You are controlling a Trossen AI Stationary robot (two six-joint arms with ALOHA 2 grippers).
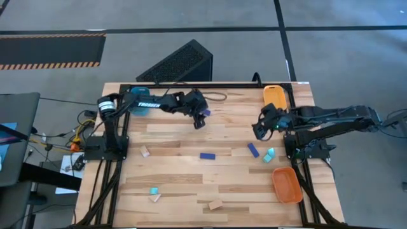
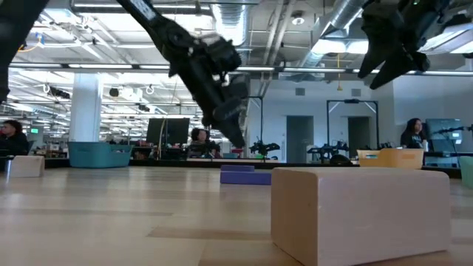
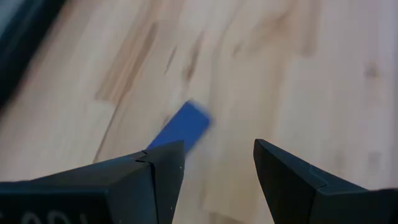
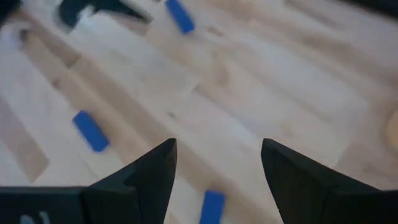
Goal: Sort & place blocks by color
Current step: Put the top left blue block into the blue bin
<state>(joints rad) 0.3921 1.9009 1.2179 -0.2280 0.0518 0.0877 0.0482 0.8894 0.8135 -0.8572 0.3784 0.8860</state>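
Observation:
My left gripper [image 1: 200, 121] hangs open over the far middle of the table. In the left wrist view [image 3: 217, 149] a dark blue oblong [image 3: 183, 127] shows blurred on the wood just past one finger, also seen as a dark blue oblong [image 1: 206, 112] from above. My right gripper [image 1: 259, 130] [image 4: 217, 146] is open above the right side. Below it lie two more dark blue oblongs [image 1: 207, 155] [image 1: 254, 149] and a cyan cube [image 1: 269, 154]. Tan pieces [image 1: 145, 151] [image 1: 215, 204] and another cyan cube [image 1: 153, 190] lie flat nearer me.
A yellow-orange tray [image 1: 275, 95] sits at the far right corner and an orange tray [image 1: 286, 184] at the near right. A blue tray [image 1: 137, 102] stands under the left arm. A dark grille [image 1: 178, 63] lies beyond the far edge. People sit in the room behind.

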